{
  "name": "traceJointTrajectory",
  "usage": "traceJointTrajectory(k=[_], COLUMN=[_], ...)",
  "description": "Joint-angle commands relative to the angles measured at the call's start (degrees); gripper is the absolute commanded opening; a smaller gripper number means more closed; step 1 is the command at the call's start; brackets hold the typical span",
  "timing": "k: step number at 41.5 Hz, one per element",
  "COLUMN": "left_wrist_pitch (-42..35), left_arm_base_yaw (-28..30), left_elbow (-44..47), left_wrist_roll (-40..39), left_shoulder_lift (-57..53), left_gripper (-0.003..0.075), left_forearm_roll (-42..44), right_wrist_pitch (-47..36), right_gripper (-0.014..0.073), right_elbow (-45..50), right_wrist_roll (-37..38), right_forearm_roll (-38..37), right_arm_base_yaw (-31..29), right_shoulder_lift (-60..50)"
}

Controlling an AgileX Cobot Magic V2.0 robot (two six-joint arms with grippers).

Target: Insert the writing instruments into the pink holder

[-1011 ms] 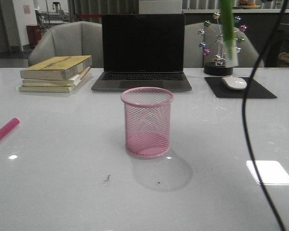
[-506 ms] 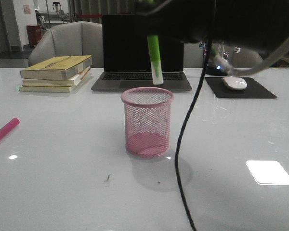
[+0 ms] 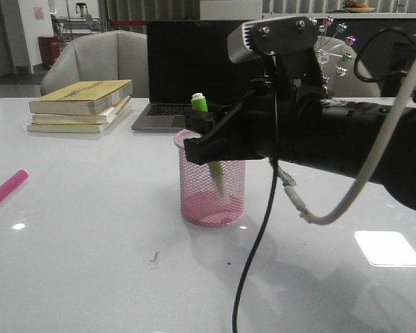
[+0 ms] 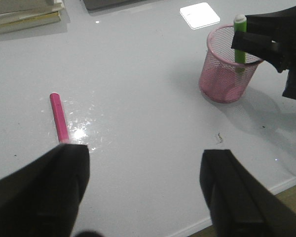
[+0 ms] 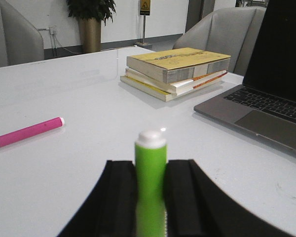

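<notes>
Your right gripper (image 3: 209,142) covers the near rim of the pink holder (image 3: 211,201) and the middle of the green marker (image 3: 200,103), so you see only its white tip and a bit of its green barrel above the fingers and its lower shaft through the mesh. The pink marker (image 3: 5,189), well apart from that claw, is cut off by the frame edge. Your left gripper's (image 4: 143,190) fingers are blurred and cropped.
</notes>
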Motion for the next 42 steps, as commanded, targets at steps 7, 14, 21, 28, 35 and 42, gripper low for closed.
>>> traceJointTrajectory(k=[7, 14, 21, 28, 35, 42], left_wrist_pitch=[-4.4, -4.4, -4.4, -4.4, -4.4, -4.4], left_arm_base_yaw=[-0.4, -0.4, -0.4, -0.4, -0.4, -0.4], left_elbow=[-1.6, -1.6, -1.6, -1.6, -1.6, -1.6], left_wrist_roll=[0.0, 0.0, 0.0, 0.0, 0.0, 0.0], left_shoulder_lift=[0.1, 0.1, 0.1, 0.1, 0.1, 0.1], left_gripper=[0.0527, 0.0527, 0.0527, 0.0527, 0.0527, 0.0527], left_forearm_roll=[-0.4, -0.4, -0.4, -0.4, -0.4, -0.4], right_wrist_pitch=[-10.0, 0.9, 30.7, 58.3, 75.9, 86.8], right_gripper=[0.0496, 0.0497, 0.0497, 0.0497, 0.0497, 0.0497], right_elbow=[-1.6, -1.6, -1.6, -1.6, -1.6, -1.6], right_wrist_roll=[0.0, 0.0, 0.0, 0.0, 0.0, 0.1], right_forearm_roll=[0.5, 0.5, 0.5, 0.5, 0.5, 0.6], right_arm_base_yaw=[0.1, 0.1, 0.1, 0.1, 0.1, 0.1], right_shoulder_lift=[-4.5, -12.9, -27.5, -42.7, -56.2, -64.7])
